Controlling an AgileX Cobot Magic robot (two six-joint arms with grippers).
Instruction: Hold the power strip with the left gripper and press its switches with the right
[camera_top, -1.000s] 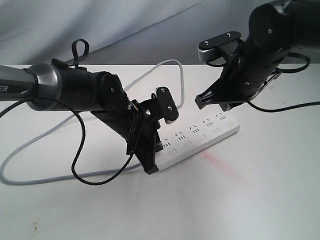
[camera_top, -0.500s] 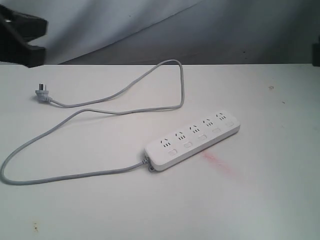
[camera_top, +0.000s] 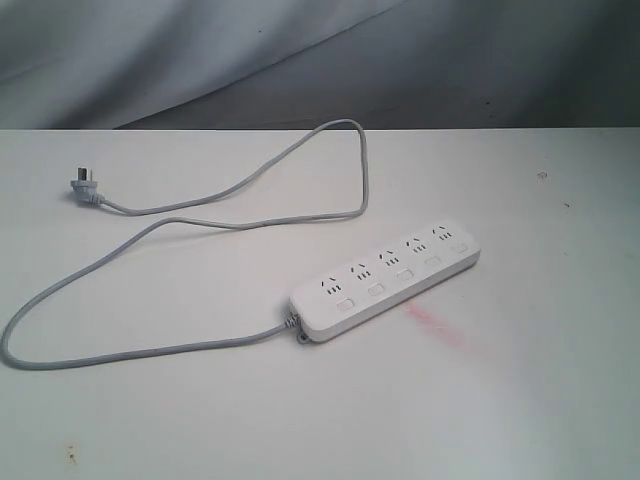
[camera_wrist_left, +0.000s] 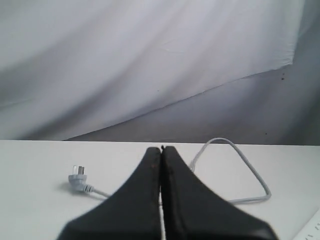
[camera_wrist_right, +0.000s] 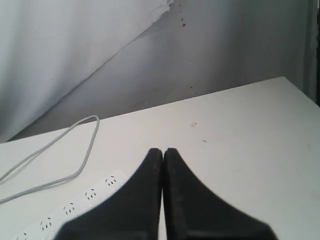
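Observation:
The white power strip (camera_top: 388, 280) lies slanted on the white table, with its five buttons along the near side. Its light-grey cord (camera_top: 150, 350) loops round to the left and back, ending at the plug (camera_top: 82, 186). Neither arm shows in the exterior view. In the left wrist view my left gripper (camera_wrist_left: 161, 150) is shut and empty, raised above the table, with the plug (camera_wrist_left: 78, 175) and a cord loop (camera_wrist_left: 250, 170) beyond it. My right gripper (camera_wrist_right: 163, 151) is also shut on nothing, and the strip (camera_wrist_right: 75, 205) lies beside it, partly hidden.
A pink smear (camera_top: 432, 322) marks the table (camera_top: 520, 400) just in front of the strip. A grey cloth backdrop (camera_top: 300, 50) hangs behind the table's far edge. Small dark specks (camera_top: 541, 175) dot the right side.
One second ago both arms were down at the strip. Half a second ago only bits showed at the view's edges. Now both are out of the exterior view; the strip has not moved.

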